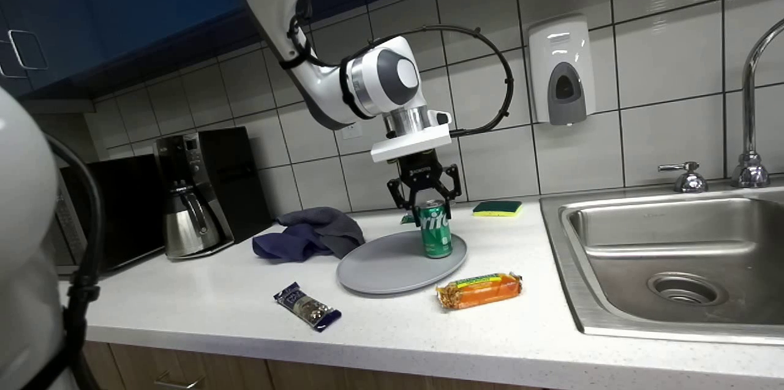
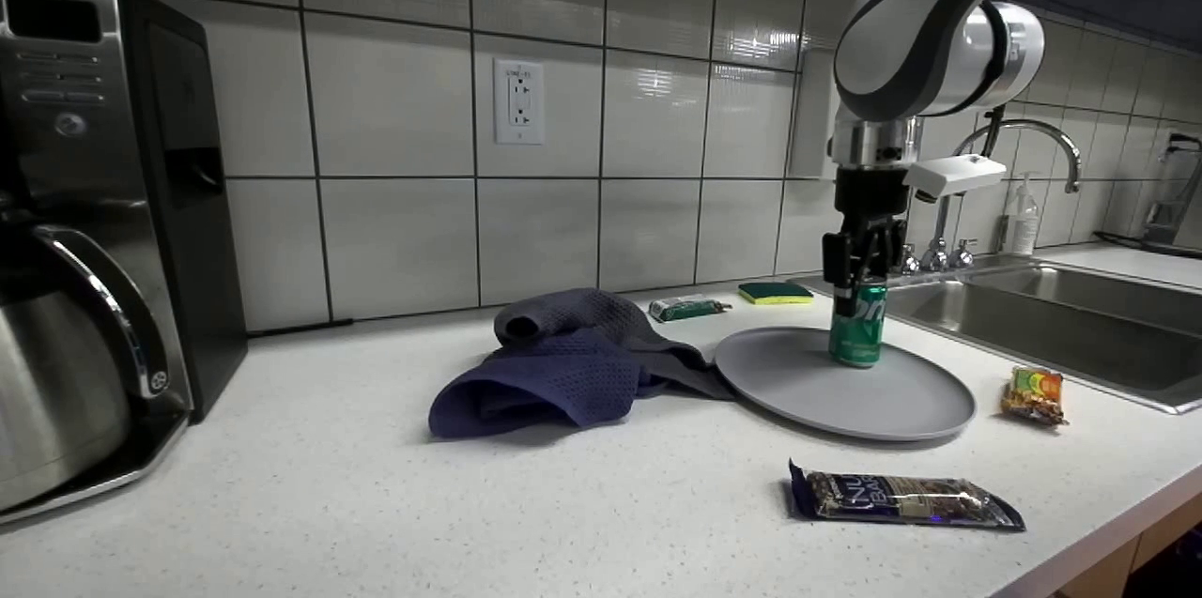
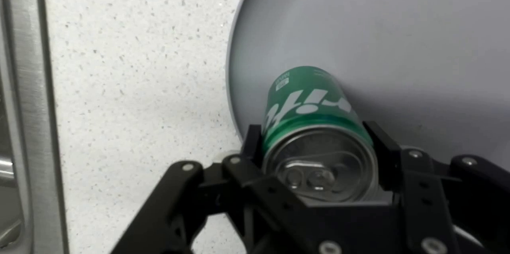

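A green soda can (image 1: 437, 242) stands upright on a round grey plate (image 1: 380, 267), near the plate's sink-side edge. The can (image 2: 856, 343) and plate (image 2: 798, 382) show in both exterior views. My gripper (image 1: 432, 217) points down over the can with one finger on each side of its upper part. In the wrist view the fingers (image 3: 312, 126) press against the can (image 3: 308, 100) just below its rim, with no clear gap. The can's base is at the plate surface; I cannot tell whether it is lifted slightly.
An orange-wrapped bar (image 1: 481, 291) and a dark nut bar (image 1: 307, 306) lie in front of the plate. A crumpled blue-grey cloth (image 2: 582, 363), a green-wrapped bar (image 2: 687, 307) and a sponge (image 2: 775, 293) lie behind. A sink (image 1: 563, 255) and a coffee maker (image 1: 196, 194) flank them.
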Controlling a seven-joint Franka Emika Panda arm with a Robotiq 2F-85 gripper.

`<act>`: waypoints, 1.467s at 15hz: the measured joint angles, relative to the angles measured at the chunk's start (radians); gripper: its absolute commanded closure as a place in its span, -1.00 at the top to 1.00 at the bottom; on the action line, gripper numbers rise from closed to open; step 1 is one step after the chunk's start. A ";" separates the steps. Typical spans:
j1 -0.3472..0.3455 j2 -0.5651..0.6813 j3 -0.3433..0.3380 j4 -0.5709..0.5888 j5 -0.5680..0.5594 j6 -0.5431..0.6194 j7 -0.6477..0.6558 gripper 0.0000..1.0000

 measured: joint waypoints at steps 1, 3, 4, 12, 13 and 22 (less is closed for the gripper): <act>-0.001 -0.005 -0.001 -0.004 0.000 0.000 0.000 -0.20; -0.002 -0.019 -0.006 -0.012 0.000 0.000 0.000 -0.20; -0.004 -0.029 -0.011 -0.016 0.000 0.000 0.000 -0.20; -0.041 -0.108 -0.069 -0.028 -0.004 -0.002 0.000 -0.20; -0.049 -0.112 -0.080 -0.028 -0.006 -0.002 0.001 -0.20; -0.093 -0.085 -0.142 -0.028 -0.047 -0.002 0.050 -0.20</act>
